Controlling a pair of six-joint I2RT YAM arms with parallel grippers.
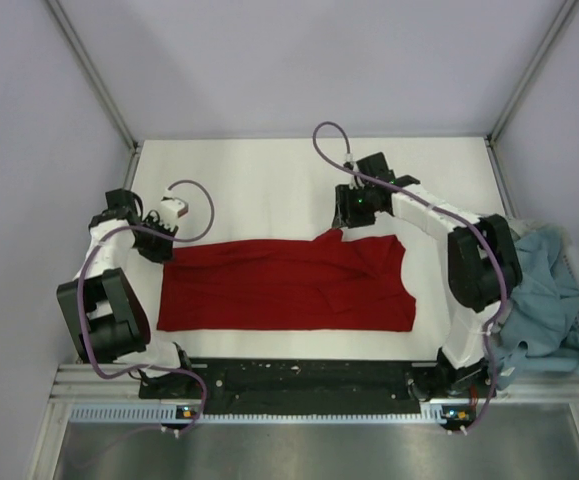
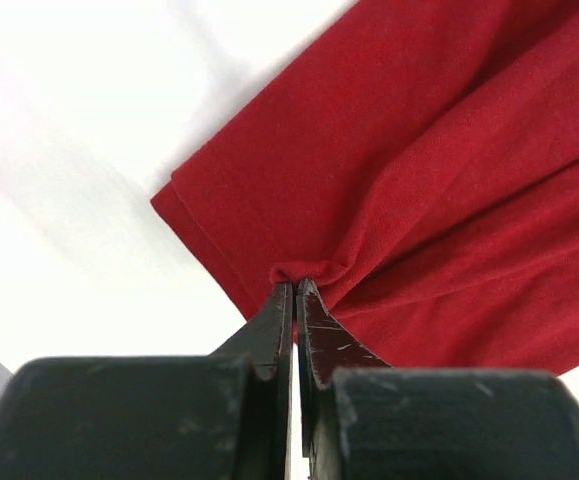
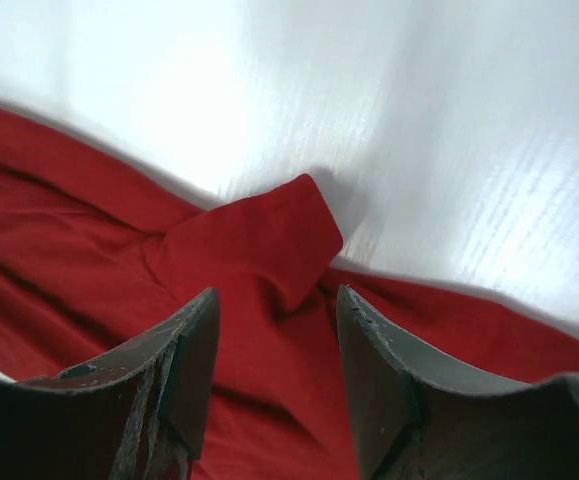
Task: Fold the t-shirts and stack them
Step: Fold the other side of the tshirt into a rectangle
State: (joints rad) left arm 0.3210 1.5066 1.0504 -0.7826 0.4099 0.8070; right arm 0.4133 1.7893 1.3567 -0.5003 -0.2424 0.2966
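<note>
The deep red t-shirt point(image 1: 284, 285) lies folded lengthwise on the white table. My left gripper point(image 1: 164, 242) is at its far-left corner, shut on a pinch of the red cloth point(image 2: 294, 272). My right gripper point(image 1: 354, 222) is open above the shirt's far edge, its fingers point(image 3: 194, 330) either side of a folded-up red flap point(image 3: 259, 245). The teal-blue t-shirt point(image 1: 544, 300) lies crumpled in a white basket at the right. The light grey t-shirt is out of view.
White table point(image 1: 259, 180) with grey walls on the left, back and right. A black base rail point(image 1: 299, 380) runs along the near edge. The right arm point(image 1: 479, 265) stands between the red shirt and the teal pile.
</note>
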